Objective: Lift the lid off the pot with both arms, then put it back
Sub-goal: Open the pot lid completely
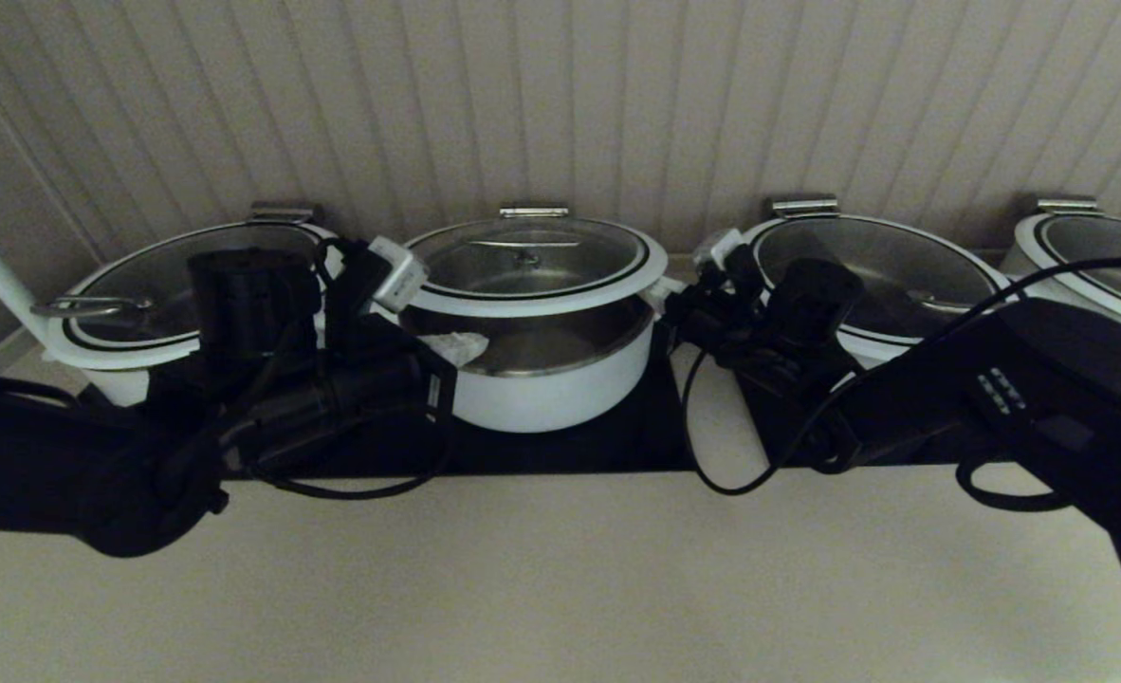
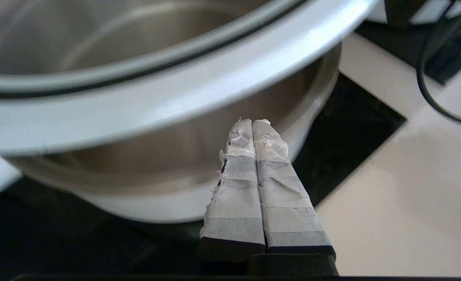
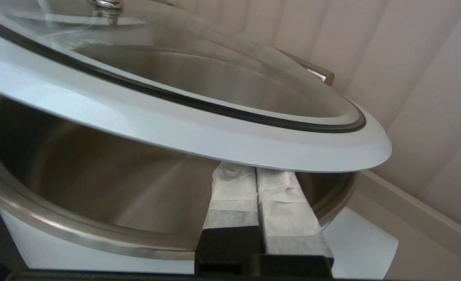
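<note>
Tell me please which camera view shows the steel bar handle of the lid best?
The head view: the handle lies whole across the glass of the raised lid. The right wrist view shows only one mount of it at the picture's edge. The left wrist view shows the lid's rim, no handle.

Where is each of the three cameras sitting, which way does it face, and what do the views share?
Head view: from the robot's head, looking forward and down at the lid raised above the pot; both black arms show.
Left wrist view: behind the left gripper, shut, under the lid's white rim at the pot.
Right wrist view: behind the right gripper, shut, its tips under the lid, the pot below.
Shared: all three show lid and pot.
</note>
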Controlling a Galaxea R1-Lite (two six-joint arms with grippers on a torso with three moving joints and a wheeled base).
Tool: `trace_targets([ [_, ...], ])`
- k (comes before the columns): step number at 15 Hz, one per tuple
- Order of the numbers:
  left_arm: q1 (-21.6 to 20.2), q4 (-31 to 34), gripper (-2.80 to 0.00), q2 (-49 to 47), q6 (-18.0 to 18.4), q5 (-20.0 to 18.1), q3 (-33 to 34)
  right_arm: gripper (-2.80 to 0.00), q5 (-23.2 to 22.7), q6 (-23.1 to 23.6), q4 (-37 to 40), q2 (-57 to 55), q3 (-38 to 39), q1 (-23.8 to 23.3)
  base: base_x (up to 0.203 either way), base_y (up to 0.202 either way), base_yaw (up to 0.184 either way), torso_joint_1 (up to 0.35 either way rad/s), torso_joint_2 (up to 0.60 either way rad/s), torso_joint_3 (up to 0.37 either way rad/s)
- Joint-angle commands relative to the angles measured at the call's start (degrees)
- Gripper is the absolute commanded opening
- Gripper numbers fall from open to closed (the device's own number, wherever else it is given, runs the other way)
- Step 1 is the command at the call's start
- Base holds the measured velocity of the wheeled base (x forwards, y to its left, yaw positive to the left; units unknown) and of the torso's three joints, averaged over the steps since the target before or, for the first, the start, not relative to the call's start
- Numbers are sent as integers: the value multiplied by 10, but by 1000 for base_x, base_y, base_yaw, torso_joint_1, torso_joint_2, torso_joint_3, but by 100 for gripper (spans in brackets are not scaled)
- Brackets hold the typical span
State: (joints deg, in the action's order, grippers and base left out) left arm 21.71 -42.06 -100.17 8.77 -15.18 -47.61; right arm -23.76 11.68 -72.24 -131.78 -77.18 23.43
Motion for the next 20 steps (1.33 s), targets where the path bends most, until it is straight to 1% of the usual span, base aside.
trace_targets([
  [1,0,-2,-280,-14,0,0,-21,-280,-1,3,-6,3,3,0,0,0,0,0,0,0],
  [4,0,-1,-280,-15,0,0,-30,-280,-4,15,-14,10,32,0,0,0,0,0,0,0],
  [8,0,0,-280,-16,0,0,-36,-280,-5,15,-28,36,97,-3,0,0,0,0,0,0],
  [12,-1,0,-280,-17,0,0,-41,-280,-5,15,-38,71,148,-19,0,0,0,0,0,0],
  [15,-1,0,-280,-17,0,0,-42,-280,-6,13,-41,128,224,-34,0,0,0,0,0,0],
  [20,-1,-2,-280,-19,0,0,-40,-280,-6,0,-41,253,357,-78,0,0,0,0,0,0],
])
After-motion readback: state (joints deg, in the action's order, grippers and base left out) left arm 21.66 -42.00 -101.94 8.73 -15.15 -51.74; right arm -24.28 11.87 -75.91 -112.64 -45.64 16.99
